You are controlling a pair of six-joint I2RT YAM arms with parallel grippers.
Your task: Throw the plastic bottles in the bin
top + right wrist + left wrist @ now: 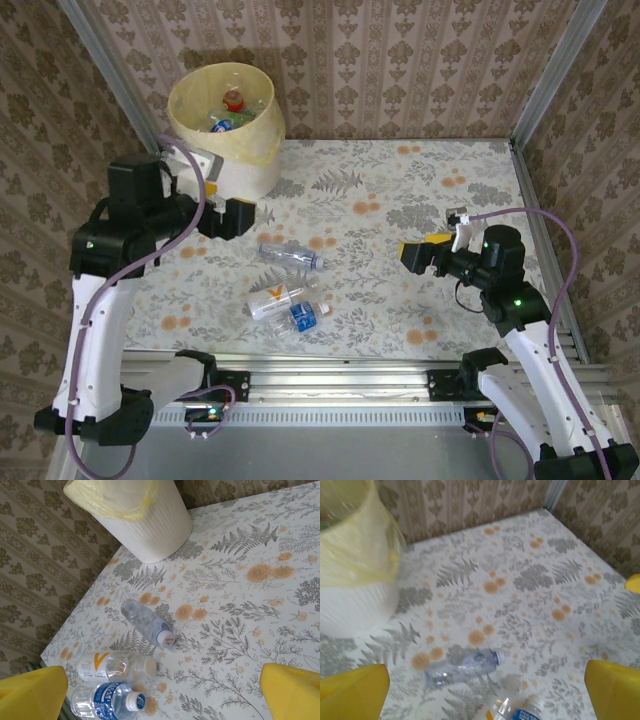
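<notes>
The bin (245, 172), a white bucket lined with a yellowish bag, stands at the back left and holds several plastic bottles (231, 103). Three more lie on the flowered table: a clear one (290, 256), one with an orange mark (274, 300) and one with a blue label (308, 317). My left gripper (240, 217) hangs open just in front of the bin, above and behind the clear bottle (462, 667), nothing between its yellow fingers (352, 690). My right gripper (413, 255) is open at mid-right, facing the bottles (147, 622), (115, 666), (107, 700) from a distance.
Patterned walls with metal corner posts (555, 70) close the table at the back and both sides. A metal rail (340, 370) runs along the near edge, close to the blue-labelled bottle. Bare tablecloth (400, 190) lies between the two grippers.
</notes>
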